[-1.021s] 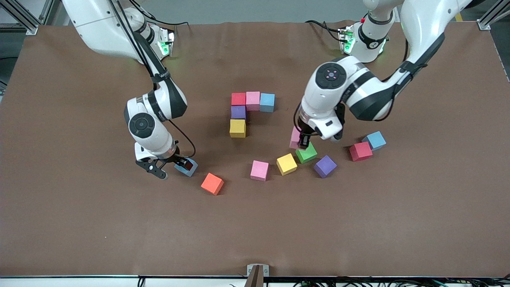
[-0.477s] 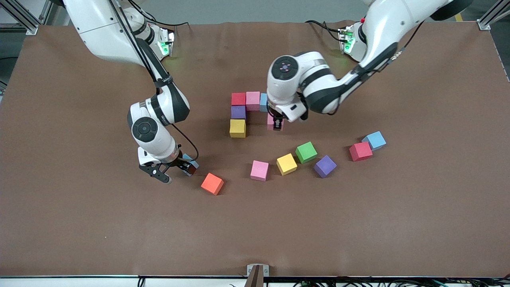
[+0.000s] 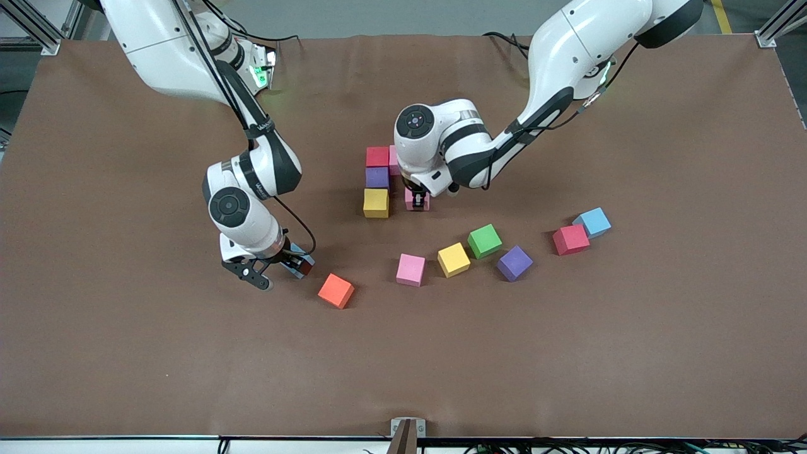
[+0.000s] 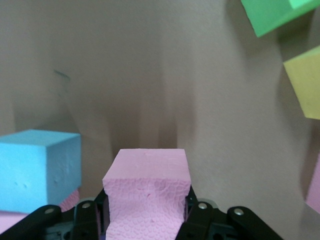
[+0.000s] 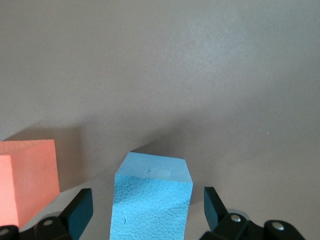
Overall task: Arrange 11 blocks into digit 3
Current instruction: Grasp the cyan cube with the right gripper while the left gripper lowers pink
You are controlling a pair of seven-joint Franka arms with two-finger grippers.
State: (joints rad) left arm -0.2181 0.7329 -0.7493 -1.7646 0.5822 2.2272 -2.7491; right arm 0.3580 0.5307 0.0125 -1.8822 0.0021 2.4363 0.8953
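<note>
Two grippers busy, partial digit 3 (image 3: 378,183) mid-table.
Left gripper (image 3: 417,200) is clamped on a pink block (image 4: 146,192), low over the table just beside the yellow block (image 3: 376,203) of the figure; red (image 3: 377,156), purple (image 3: 377,177) and yellow stand in a touching column there. Right gripper (image 3: 277,267) has its jaws apart around a blue block (image 5: 151,200), not squeezing it, beside the orange block (image 3: 336,291). Loose nearer the front camera: pink (image 3: 410,269), yellow (image 3: 454,260), green cube (image 3: 484,241), purple (image 3: 514,263).
</note>
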